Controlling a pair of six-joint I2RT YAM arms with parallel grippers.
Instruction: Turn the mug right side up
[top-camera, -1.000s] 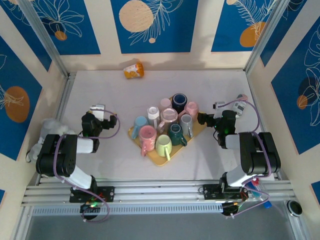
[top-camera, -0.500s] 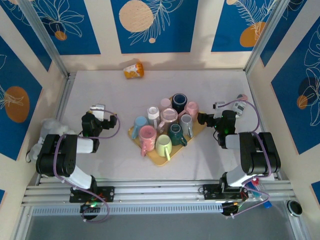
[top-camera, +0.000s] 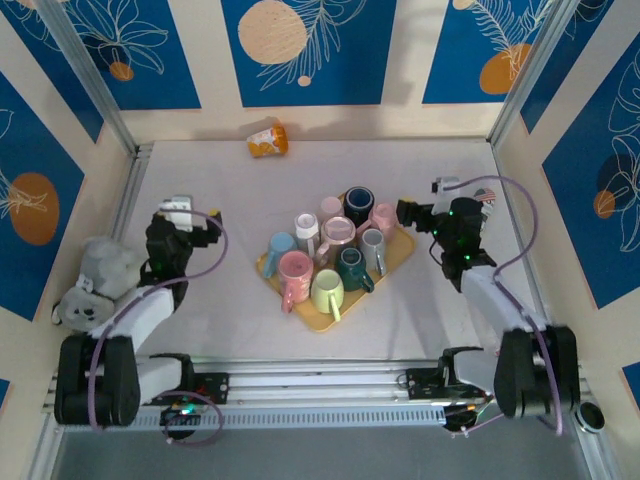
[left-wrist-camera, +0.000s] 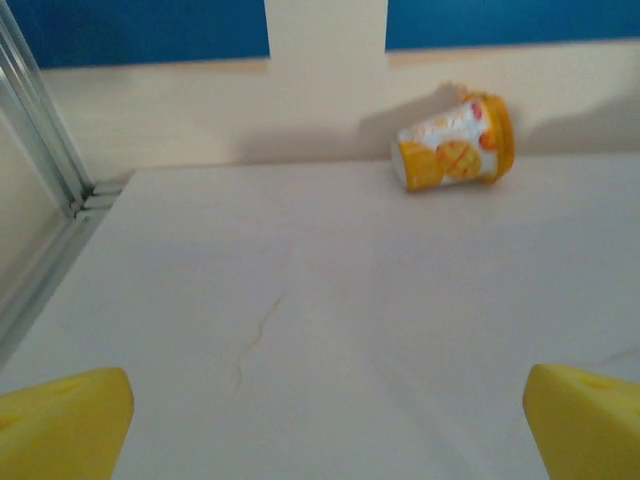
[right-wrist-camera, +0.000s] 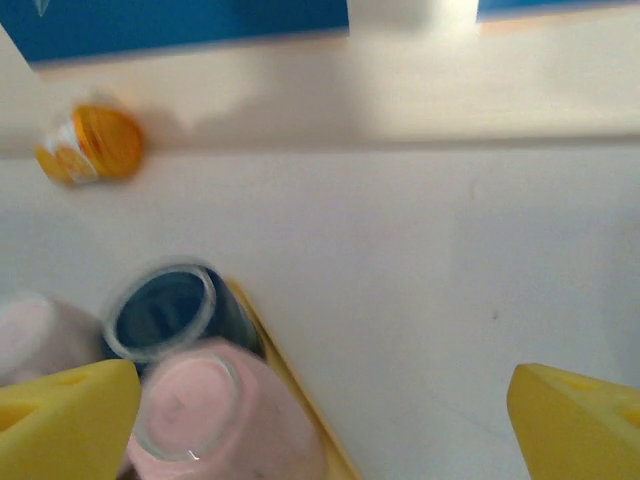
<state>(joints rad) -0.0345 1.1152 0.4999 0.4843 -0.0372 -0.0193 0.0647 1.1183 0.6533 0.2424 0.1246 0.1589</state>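
About ten mugs (top-camera: 327, 290) crowd a yellow tray (top-camera: 398, 256) at the middle of a white table (top-camera: 240, 180). They all stand. At the tray's far right corner a pink mug (right-wrist-camera: 215, 415) shows what looks like a flat closed top, so it seems to be upside down, though the blur leaves this unsure. A dark blue mug (right-wrist-camera: 165, 310) touches its far side, mouth up.

The right gripper (top-camera: 407, 212) hangs just beside that corner of the tray, pointing past the two mugs. In its wrist view the yellow fingertips (right-wrist-camera: 70, 410) sit at the bottom corners, spread wide, with nothing between them.

The left gripper (top-camera: 208, 226) is well apart from the tray, over bare table on the left. Its yellow fingertips (left-wrist-camera: 65, 420) are also spread wide and hold nothing.

An orange and white cup (left-wrist-camera: 455, 145) lies on its side at the far edge of the table, against the back wall (left-wrist-camera: 325, 60). A grey soft toy (top-camera: 95, 280) sits at the table's left edge.
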